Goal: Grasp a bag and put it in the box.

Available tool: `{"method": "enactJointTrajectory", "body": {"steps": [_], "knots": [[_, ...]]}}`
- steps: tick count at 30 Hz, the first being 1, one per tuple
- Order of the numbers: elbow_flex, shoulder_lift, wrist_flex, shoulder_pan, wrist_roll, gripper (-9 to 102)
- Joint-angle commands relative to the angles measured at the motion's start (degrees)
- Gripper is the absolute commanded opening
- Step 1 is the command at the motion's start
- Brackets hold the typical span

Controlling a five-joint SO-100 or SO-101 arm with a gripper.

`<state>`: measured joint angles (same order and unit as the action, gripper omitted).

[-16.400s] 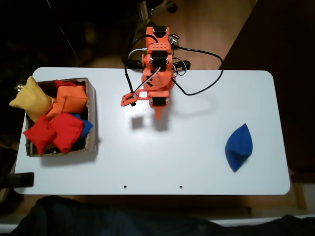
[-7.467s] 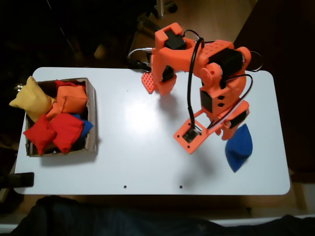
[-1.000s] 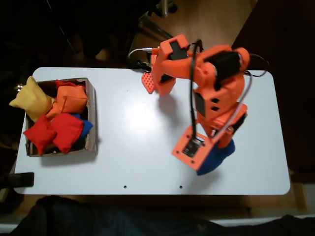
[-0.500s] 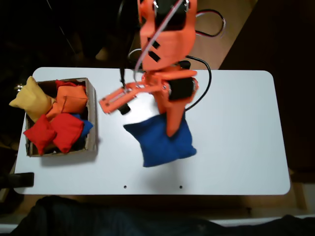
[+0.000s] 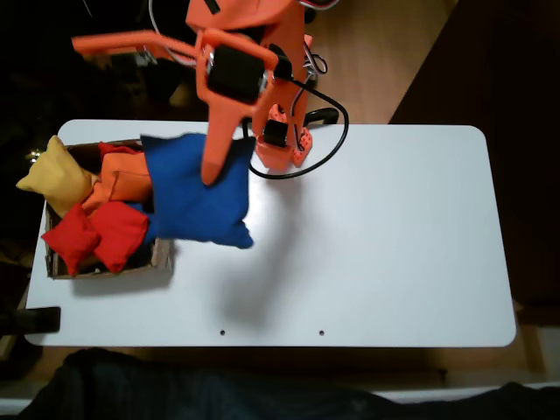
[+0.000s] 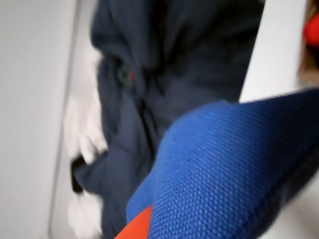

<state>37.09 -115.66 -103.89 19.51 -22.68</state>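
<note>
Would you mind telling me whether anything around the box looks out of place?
The yellow beanbag hangs over the box wall at the fixed view's left, half outside. The box looks crowded with red and orange bags, while the tool holds the blue bag above its right edge.

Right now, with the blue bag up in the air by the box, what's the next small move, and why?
Probably carry on a little further left in the fixed view. The end effector holds the blue bag above the box's right wall, half over the table, so releasing here might drop it on the rim.
</note>
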Motion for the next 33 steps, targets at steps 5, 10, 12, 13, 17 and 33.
{"method": "enactJointTrajectory", "body": {"steps": [5,10,12,13,17,33], "knots": [[-0.4,-6.3,5.1,11.0,-1.2,0],[-0.3,-8.0,7.1,18.2,-1.3,0],[-0.3,-8.2,7.6,21.0,-1.3,0],[-0.3,-8.2,7.8,22.5,-1.1,0],[0.4,-7.6,9.0,28.5,-0.3,0],[7.0,1.9,20.0,41.8,1.5,0]]}}
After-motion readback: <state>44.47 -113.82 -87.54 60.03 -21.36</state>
